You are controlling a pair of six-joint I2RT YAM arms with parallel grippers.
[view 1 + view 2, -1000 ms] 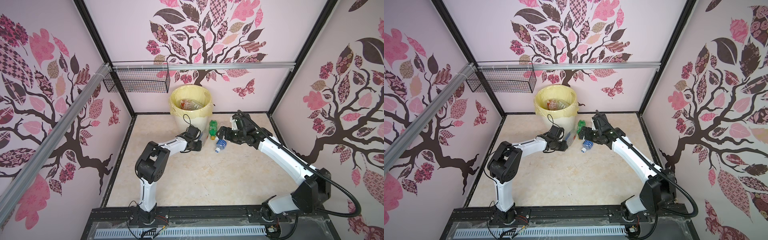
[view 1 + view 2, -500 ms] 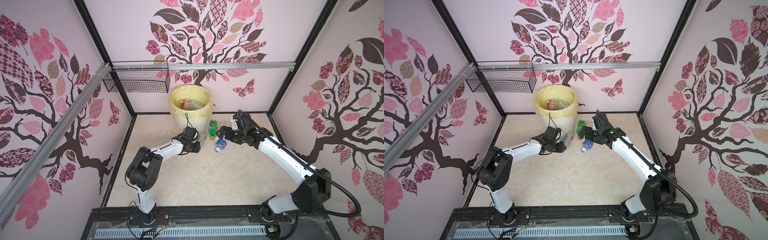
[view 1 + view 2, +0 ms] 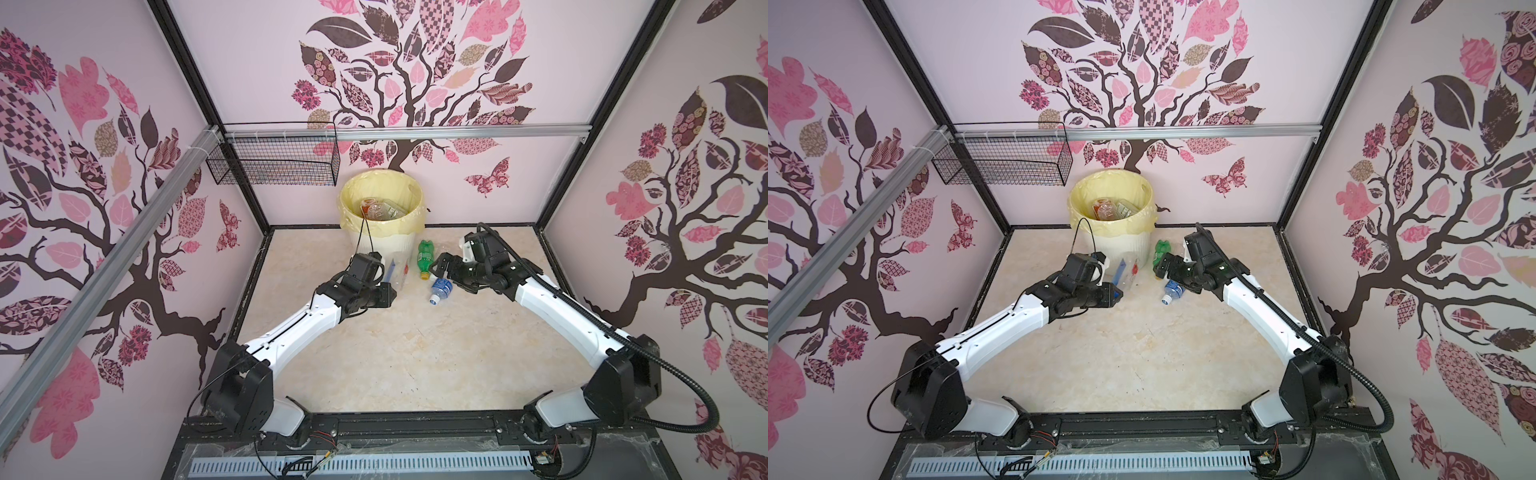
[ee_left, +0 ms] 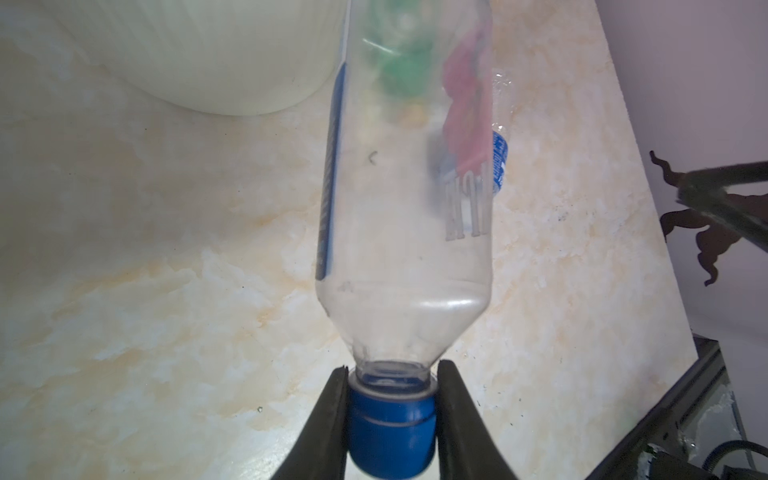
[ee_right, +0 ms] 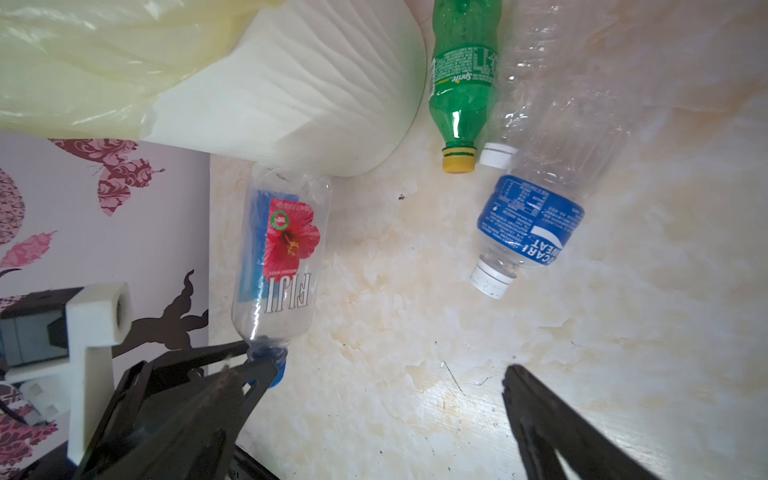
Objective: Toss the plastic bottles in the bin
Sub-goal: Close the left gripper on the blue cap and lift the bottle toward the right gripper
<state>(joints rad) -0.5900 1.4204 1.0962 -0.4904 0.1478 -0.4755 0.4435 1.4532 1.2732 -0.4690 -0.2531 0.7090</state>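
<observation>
Marbled desk [image 3: 374, 353], seen in both top views. The bin [image 3: 390, 247], cream, ribbed and lined with a yellow bag [image 3: 399, 228], stands at the far edge, left of centre; several bottles [image 3: 380, 210] lie inside. Left claw [image 4: 392, 374], clamped on the blue cap of the Fiji bottle [image 5: 282, 257], pinches it just in front of the bin. The bottle's base points toward the bin's foot; whether it touches the desk cannot be told. Right claw [image 3: 437, 268], jaws spread and holding nothing, hangs over the desk to the right of the bin. Three loose bottles lie near it. The green bottle [image 5: 461, 75], yellow-capped, is beside the bin wall. The crushed clear bottle [image 5: 536, 75] is white-capped, its cap touching the green one's. The blue-label bottle [image 5: 532, 224] lies nearest the front.
</observation>
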